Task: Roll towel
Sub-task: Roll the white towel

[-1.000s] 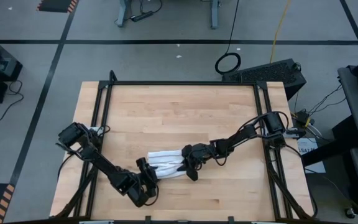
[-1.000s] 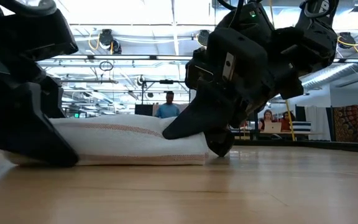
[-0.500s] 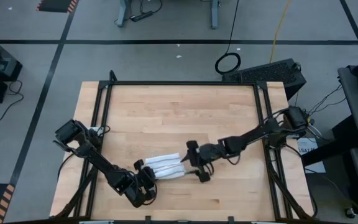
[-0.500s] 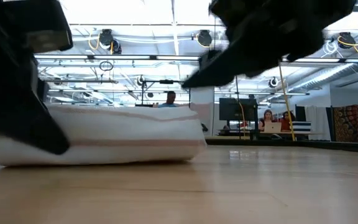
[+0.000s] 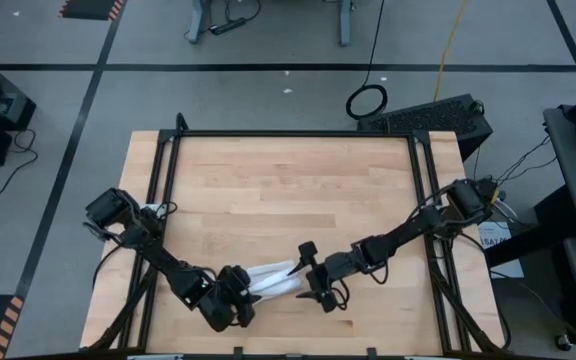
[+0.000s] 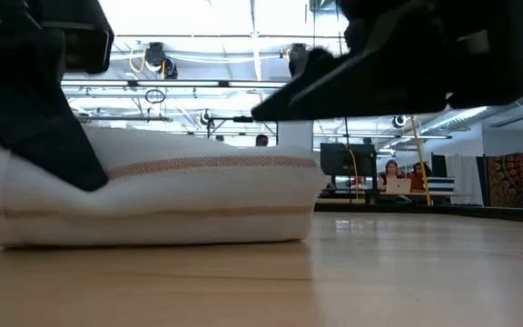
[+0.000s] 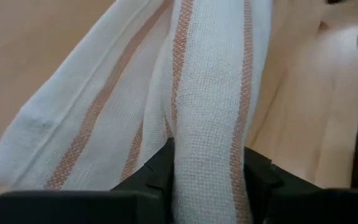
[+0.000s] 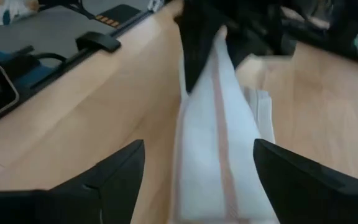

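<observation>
The towel (image 5: pixel 273 280), white with narrow reddish-brown stripes, lies folded into a long thick band near the table's front edge. It also shows in the low view (image 6: pixel 180 195). My left gripper (image 5: pixel 240 293) is shut on the towel's left end (image 7: pixel 210 93). My right gripper (image 5: pixel 315 275) hovers open at the towel's right end. Its fingers (image 8: pixel 114 180) stand on either side of the band (image 8: pixel 219 155) and above it, touching nothing. My left gripper pinches the towel's left end between its two fingers (image 7: pixel 157 171); the striped fold (image 7: pixel 207 149) bulges up out of the gap, several layers thick. It comes slanting down from the table's near left. The held end is raised; the rest lies on the table (image 6: pixel 198 232).
Bare wooden tabletop (image 5: pixel 288 190) stretches behind the towel toward the far edge. A black metal frame (image 5: pixel 293 134) borders the table. A cable bundle (image 5: pixel 153 210) lies by the left arm's base. People sit far off in the room (image 6: pixel 393 177).
My right gripper has opened and let go of the towel's right end, risen, rolled, and drawn back toward the table's near right. My left gripper has rolled and lifted the towel's left end a little. The towel has slid toward the near edge.
</observation>
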`<state>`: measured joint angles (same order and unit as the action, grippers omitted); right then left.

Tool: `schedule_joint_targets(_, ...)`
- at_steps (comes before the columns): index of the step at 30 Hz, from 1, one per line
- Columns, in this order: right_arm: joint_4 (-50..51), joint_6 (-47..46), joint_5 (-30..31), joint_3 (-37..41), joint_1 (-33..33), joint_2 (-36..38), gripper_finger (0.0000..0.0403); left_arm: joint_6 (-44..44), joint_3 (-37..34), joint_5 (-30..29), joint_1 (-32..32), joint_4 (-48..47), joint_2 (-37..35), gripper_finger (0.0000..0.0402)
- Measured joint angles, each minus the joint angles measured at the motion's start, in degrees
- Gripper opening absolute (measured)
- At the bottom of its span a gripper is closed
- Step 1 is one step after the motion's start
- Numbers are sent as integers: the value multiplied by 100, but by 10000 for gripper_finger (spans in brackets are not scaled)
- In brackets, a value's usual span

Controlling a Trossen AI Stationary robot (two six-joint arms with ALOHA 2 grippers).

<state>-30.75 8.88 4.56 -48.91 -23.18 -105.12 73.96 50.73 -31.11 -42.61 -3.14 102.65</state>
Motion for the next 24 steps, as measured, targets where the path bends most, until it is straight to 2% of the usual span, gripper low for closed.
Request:
schedule_joint_targets(8, -48, 184, -22, -6, 22, -95, 297, 57, -609, -3, -46, 1272, -2, 113)
schedule_joint_targets(15, -115, 49, -53, -379, 142, -608, 339, 61, -872, 375, 32, 1750, -13, 114)
schedule_joint_targets(24, 383, -52, -147, -1106, 197, -1163, 343, 62, -893, 564, 137, 1846, -13, 114)
